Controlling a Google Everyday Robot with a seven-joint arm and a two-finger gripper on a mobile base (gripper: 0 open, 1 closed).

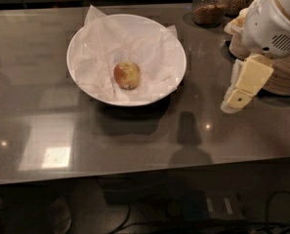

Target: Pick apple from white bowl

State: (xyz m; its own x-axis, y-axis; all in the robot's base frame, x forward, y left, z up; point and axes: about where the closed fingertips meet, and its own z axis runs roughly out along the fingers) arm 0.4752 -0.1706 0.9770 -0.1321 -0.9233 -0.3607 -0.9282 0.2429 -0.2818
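A small red and yellow-green apple (pixel 127 75) lies near the middle of a wide white bowl (pixel 154 97) lined with crumpled white paper. The bowl stands on a grey counter (pixel 134 140), left of centre and toward the back. My gripper (pixel 234 103) hangs from the white arm at the right. It points down, well above the counter, to the right of the bowl and apart from it. It holds nothing that I can see.
Stacks of beige paper bowls (pixel 281 77) stand right behind the gripper. Two glass jars (pixel 210 6) with brown contents stand at the back right. The counter's front edge runs across the lower part of the view, with cables on the floor below.
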